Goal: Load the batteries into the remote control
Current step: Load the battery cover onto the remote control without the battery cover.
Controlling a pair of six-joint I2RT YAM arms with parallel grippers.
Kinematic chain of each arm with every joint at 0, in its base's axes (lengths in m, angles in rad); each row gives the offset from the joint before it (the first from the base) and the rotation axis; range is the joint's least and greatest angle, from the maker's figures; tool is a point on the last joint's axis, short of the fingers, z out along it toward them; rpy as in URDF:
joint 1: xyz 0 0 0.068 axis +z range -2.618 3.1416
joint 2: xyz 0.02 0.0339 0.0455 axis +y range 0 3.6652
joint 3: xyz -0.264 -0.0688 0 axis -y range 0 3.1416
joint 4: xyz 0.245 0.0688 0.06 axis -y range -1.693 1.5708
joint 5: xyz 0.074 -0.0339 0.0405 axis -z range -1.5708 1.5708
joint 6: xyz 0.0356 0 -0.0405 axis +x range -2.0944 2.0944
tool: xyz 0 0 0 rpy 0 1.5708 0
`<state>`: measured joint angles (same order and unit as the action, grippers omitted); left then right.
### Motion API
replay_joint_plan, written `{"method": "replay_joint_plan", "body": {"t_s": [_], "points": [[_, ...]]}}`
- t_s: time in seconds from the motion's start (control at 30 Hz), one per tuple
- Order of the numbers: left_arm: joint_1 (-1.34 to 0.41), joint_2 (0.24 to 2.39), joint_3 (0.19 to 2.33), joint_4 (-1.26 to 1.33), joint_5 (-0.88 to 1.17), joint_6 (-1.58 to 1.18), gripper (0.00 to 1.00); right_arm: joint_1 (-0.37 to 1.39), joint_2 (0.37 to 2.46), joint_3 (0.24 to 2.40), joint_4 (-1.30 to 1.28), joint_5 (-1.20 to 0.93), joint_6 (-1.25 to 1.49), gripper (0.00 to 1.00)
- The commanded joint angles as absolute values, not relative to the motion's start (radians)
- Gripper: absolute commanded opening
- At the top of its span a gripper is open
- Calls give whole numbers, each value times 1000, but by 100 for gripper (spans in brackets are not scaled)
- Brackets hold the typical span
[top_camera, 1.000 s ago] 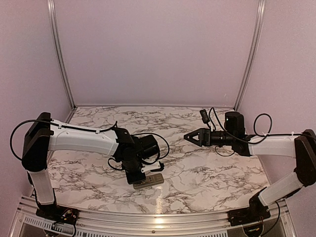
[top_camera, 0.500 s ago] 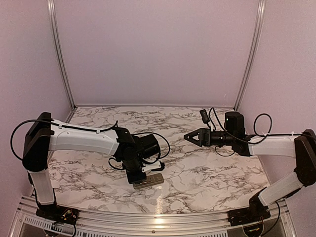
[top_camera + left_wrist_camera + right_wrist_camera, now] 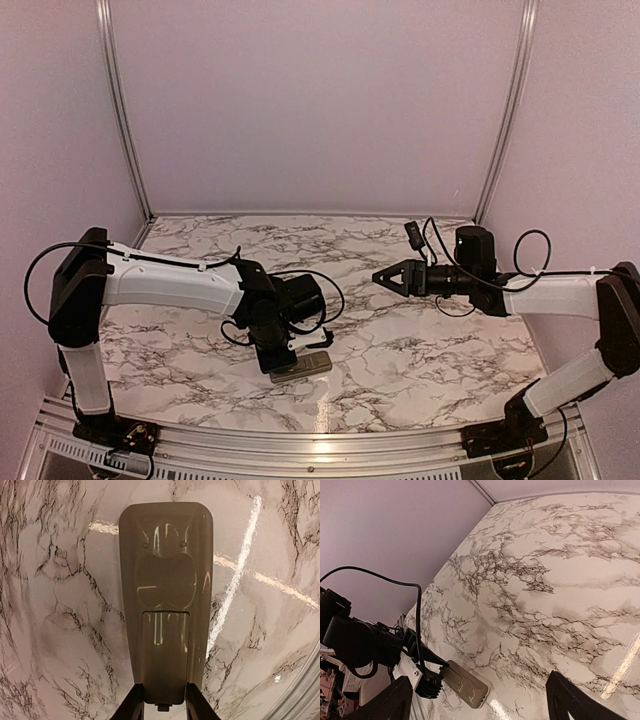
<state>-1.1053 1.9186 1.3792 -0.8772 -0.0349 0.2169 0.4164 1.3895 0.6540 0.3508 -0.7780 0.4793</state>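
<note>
The remote control (image 3: 302, 367) lies on the marble table with its greyish-tan back up. In the left wrist view the remote control (image 3: 167, 580) fills the middle, and its battery cover panel (image 3: 166, 650) sits in place at the near end. My left gripper (image 3: 274, 360) reaches down over that end. Its two black fingers (image 3: 134, 702) stand at the battery cover's edges, and the left gripper (image 3: 163, 692) is partly open. My right gripper (image 3: 380, 277) hovers open and empty above the table's middle right, far from the remote control (image 3: 465, 684). The batteries are out of view.
The table's metal front rail (image 3: 320, 450) runs just below the remote. Pink walls close in the back and both sides. A black cable (image 3: 417, 615) loops off the left wrist.
</note>
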Motion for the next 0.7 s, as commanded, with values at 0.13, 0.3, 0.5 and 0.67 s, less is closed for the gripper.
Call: {"method": "replay_joint_plan", "body": {"t_s": [0.13,0.3,0.5,0.67], "points": [[-1104,1924,1401,-885,-62,205,46,408,1397,657,363,-787,482,90],[-1102,1884,1402,-885,-63,200,59,408,1398,656,363,-787,486,91],[-1085,1821,1389,-869,-45,189,66,407,1401,655,375,-790,494,91],[-1030,1771,1378,-839,-17,163,58,408,1401,651,382,-796,501,90]]}}
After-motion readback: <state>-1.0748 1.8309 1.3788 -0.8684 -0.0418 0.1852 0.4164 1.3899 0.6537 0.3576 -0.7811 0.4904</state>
